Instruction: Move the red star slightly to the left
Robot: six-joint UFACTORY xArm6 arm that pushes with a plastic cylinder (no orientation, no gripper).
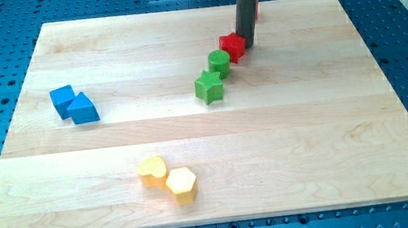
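Note:
The red star [232,46] lies near the view's top, right of centre, on the wooden board [303,119]. My tip [247,46] stands right against the star's right side. A green round block [219,61] touches the star at its lower left, and a green star [209,87] lies just below-left of that, so the three form a diagonal line. A second red block [257,10] is mostly hidden behind the rod.
A blue cube [62,100] and a blue triangular block [83,109] sit together at the view's left. A yellow rounded block [152,170] and a yellow hexagon [182,184] sit together near the view's bottom. The board rests on a blue perforated table.

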